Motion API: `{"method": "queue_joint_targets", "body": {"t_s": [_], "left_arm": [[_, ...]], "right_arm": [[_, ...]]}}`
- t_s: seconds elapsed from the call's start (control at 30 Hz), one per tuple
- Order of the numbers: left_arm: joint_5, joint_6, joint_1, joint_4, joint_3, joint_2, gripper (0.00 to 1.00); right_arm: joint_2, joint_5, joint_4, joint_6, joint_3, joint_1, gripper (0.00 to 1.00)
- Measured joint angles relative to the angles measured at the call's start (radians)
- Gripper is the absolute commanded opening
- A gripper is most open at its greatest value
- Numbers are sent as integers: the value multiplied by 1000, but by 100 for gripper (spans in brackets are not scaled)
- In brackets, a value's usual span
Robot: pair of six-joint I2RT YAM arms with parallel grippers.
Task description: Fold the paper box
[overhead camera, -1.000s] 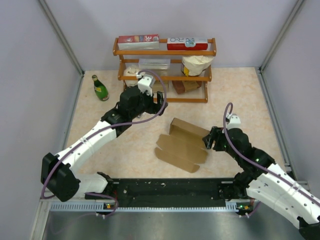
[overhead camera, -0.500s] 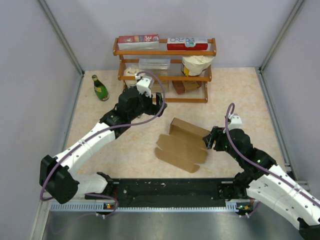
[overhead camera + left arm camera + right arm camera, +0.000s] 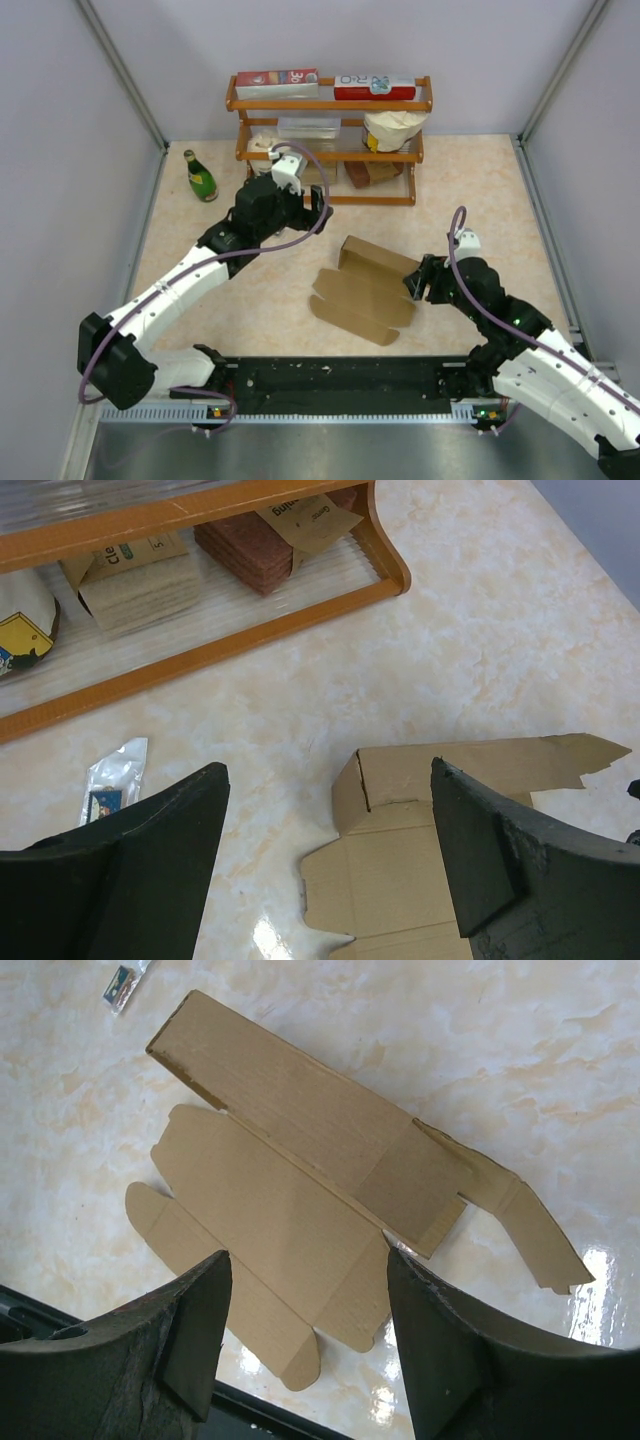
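The paper box [image 3: 365, 290] lies on the surface [image 3: 480, 180], long axis roughly left-right. The right gripper [image 3: 415, 283], released, hangs at its right end; the left gripper [image 3: 318, 205], also released, sits farther off.

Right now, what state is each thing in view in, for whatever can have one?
paper box: partly folded, far long wall raised, other panels lying flat, not gripped
left gripper: open, empty, clear of the box
right gripper: open, empty, over the box's right end
green bottle: standing upright
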Motion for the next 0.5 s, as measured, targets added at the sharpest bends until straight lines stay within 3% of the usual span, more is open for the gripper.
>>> {"method": "queue_joint_targets", "body": {"t_s": [0.5], "left_arm": [[0, 17, 0, -20, 23, -18, 86]], "right_arm": [[0, -19, -15, 2, 0, -2, 63]]}}
